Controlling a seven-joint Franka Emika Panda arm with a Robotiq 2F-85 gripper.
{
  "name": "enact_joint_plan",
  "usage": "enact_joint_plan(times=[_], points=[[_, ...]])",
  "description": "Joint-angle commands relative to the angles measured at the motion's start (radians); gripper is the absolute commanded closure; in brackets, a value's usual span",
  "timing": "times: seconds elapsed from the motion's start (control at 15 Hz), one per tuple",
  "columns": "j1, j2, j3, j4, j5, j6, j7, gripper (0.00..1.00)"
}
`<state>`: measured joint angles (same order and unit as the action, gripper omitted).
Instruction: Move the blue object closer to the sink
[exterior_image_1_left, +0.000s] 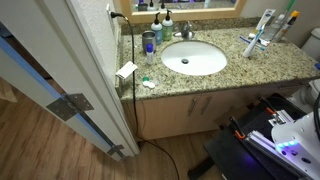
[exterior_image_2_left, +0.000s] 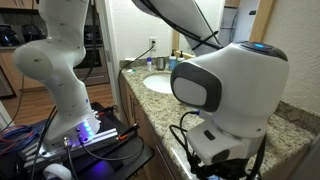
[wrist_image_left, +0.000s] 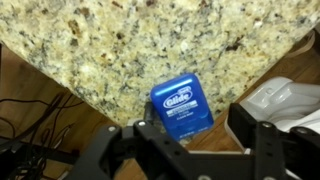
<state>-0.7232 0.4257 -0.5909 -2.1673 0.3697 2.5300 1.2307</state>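
Wide-open gripper hovers over a blue box at the speckled granite counter edge.

In an exterior view, the camera sits high and back from the speckled beige granite counter and faces downward across it. The round white sink lies mid-frame, with the wooden floor at lower left.

In an exterior view, the camera stands near counter height, close behind the white robot arm, whose joint housing fills the foreground. It faces along the counter toward the sink.

Both exterior views share the sink, the counter and parts of the arm.

The wrist view looks steeply down from close range onto the counter's outer edge. The dark gripper enters from the bottom edge.
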Motion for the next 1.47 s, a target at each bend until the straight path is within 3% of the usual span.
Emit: enact_joint_plan(times=[0.0, 0.27, 0.53, 0.67, 0.73, 1.0, 1.07, 1.2, 1.27, 1.4], points=[[-0.014, 0.003, 0.010, 0.011, 0.003, 0.003, -0.031, 0.56], [-0.017, 0.007, 0.009, 0.029, 0.000, 0.017, -0.046, 0.81], [-0.007, -0.047, -0.003, 0.028, -0.014, 0.024, -0.072, 0.81], [-0.028, -0.082, 0.025, 0.034, 0.015, 0.033, -0.154, 0.81], [0.016, -0.215, -0.027, -0.019, -0.048, -0.008, -0.154, 0.81], [0.021, -0.377, -0.054, 0.011, -0.124, -0.094, -0.234, 0.81], [0.018, -0.267, -0.037, 0.043, -0.090, -0.043, -0.190, 0.56], [0.016, -0.355, -0.051, 0.039, -0.118, -0.088, -0.206, 0.56], [0.015, -0.378, -0.053, 0.033, -0.122, -0.096, -0.211, 0.81], [0.043, -0.453, -0.026, -0.012, -0.136, -0.092, -0.234, 0.81]])
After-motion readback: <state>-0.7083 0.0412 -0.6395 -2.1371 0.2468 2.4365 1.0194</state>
